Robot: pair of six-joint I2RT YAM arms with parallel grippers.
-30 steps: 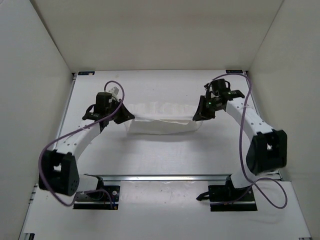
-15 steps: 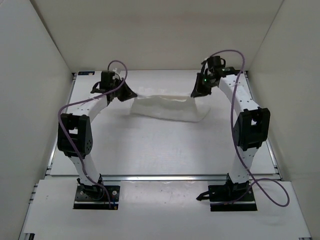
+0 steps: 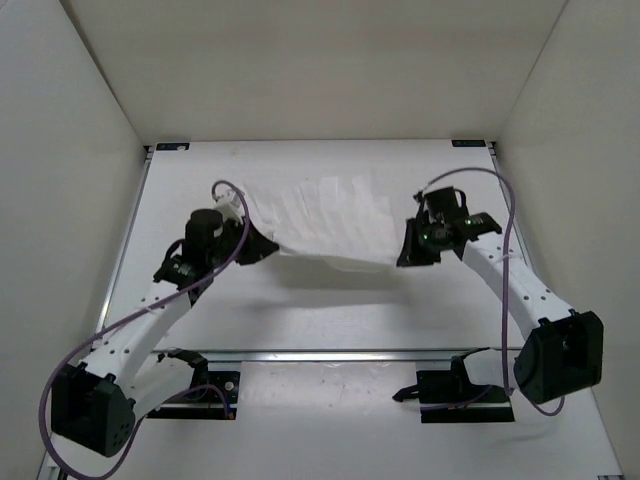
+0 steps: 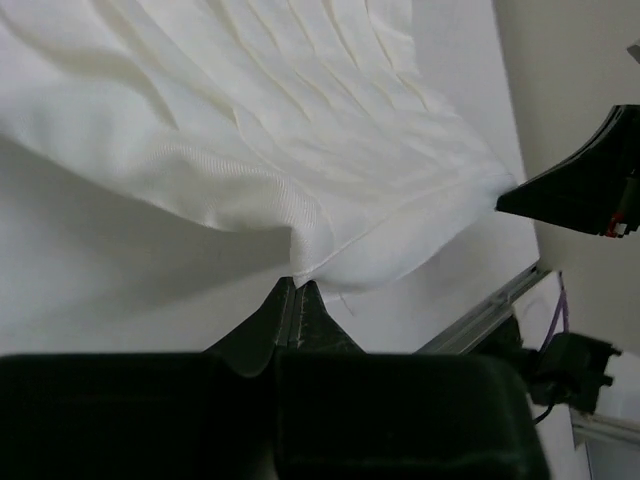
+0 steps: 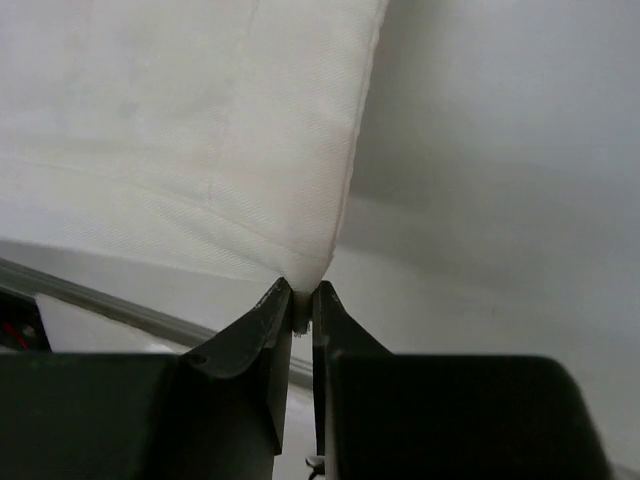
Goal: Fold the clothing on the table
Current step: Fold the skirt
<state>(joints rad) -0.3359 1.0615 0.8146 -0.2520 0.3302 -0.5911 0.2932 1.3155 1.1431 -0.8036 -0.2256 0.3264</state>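
The clothing (image 3: 330, 220) is a thin white fabric piece with parallel crease lines, stretched between my two grippers over the middle of the table (image 3: 330, 310). My left gripper (image 3: 262, 246) is shut on its left corner; in the left wrist view the clothing (image 4: 280, 130) fans away from the pinched gripper (image 4: 298, 284). My right gripper (image 3: 405, 252) is shut on the right corner, and in the right wrist view the cloth edge (image 5: 300, 150) runs up from the gripper (image 5: 300, 295). The far part of the fabric lies on the table.
White walls close in the table on the left, right and back. A metal rail (image 3: 330, 354) runs along the near edge in front of both arm bases (image 3: 195, 392). Purple cables (image 3: 480, 180) loop off both arms.
Both grippers have pulled back from the far side of the table toward the near side, drawing the clothing with them and spreading it out flatter between them.
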